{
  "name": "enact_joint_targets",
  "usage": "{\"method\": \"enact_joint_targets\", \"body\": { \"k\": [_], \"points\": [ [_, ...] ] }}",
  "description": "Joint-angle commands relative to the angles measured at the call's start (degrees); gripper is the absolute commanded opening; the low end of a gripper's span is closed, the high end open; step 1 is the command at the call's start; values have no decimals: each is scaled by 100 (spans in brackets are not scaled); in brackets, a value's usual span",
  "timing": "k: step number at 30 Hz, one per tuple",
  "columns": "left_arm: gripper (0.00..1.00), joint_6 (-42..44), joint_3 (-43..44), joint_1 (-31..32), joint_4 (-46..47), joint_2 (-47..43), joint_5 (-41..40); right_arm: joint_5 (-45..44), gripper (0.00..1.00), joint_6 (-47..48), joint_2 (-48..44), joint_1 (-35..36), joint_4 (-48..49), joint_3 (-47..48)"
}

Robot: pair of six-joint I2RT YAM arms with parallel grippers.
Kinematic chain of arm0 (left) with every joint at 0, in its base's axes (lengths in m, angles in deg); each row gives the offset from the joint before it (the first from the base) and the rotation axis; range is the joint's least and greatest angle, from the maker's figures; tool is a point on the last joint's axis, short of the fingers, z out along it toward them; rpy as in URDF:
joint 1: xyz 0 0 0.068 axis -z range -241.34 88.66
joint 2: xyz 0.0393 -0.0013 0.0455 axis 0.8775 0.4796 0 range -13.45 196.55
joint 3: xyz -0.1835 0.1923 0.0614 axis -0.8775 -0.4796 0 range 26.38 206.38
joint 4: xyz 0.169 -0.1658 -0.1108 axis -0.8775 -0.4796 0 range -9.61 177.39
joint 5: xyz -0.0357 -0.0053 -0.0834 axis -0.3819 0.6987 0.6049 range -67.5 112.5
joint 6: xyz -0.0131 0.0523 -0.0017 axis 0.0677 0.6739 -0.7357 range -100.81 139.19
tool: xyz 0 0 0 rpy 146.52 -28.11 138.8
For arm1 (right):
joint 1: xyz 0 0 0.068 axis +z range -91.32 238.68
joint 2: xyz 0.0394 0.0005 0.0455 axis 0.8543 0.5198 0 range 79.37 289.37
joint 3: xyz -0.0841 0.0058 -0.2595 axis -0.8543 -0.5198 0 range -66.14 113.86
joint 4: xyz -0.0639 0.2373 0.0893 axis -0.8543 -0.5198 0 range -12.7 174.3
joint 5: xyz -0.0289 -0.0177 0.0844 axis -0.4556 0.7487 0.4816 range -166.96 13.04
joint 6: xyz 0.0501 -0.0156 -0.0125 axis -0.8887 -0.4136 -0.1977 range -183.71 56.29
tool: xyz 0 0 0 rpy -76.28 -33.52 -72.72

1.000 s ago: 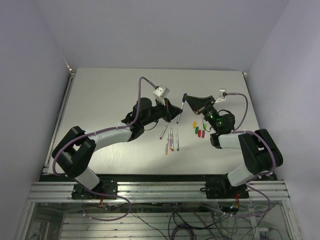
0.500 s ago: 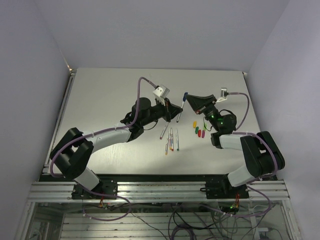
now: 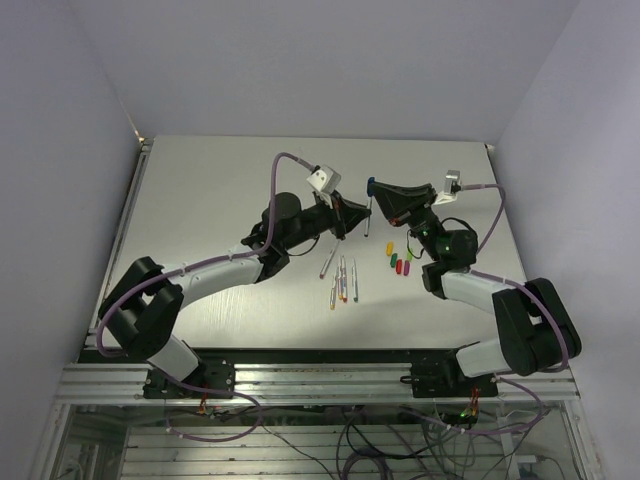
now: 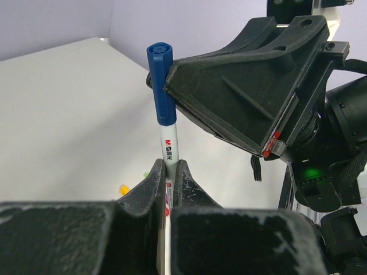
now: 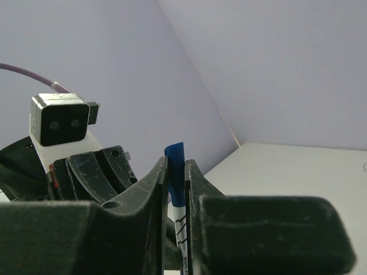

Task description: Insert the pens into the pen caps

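One white pen (image 4: 170, 146) is held upright in the air between both grippers, with a blue pen cap (image 4: 161, 86) on its upper end. My left gripper (image 4: 169, 167) is shut on the pen's white barrel. My right gripper (image 5: 176, 165) is shut on the blue cap (image 5: 176, 172), and the barrel (image 5: 183, 235) shows below it. From above, the pen (image 3: 367, 212) hangs over the table's middle, the left gripper (image 3: 345, 215) on its left and the right gripper (image 3: 378, 190) at its top. Several more pens (image 3: 342, 280) lie on the table.
Yellow (image 3: 389, 248), green (image 3: 393, 258), red (image 3: 398, 267) and magenta (image 3: 407, 268) caps lie in a short row right of the loose pens, under the right arm. The table (image 3: 210, 190) has walls at its back and sides.
Both grippers have risen together with the pen, which now stands steeper. The right wrist has swung further back. Neither grip has changed.
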Motion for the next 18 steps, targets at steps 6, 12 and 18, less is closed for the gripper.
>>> {"method": "enact_joint_targets", "body": {
  "k": [6, 12, 18],
  "points": [
    [7, 225, 580, -56, 1883, -654, -326, 584, 0, 651, -241, 292, -1649, -149],
    [7, 297, 476, -85, 1998, -781, -430, 467, 0, 650, -257, 301, -1755, -144],
    [7, 294, 506, -79, 1859, -778, -410, 575, 0, 587, -156, 317, -1653, -46]
  ]
}}
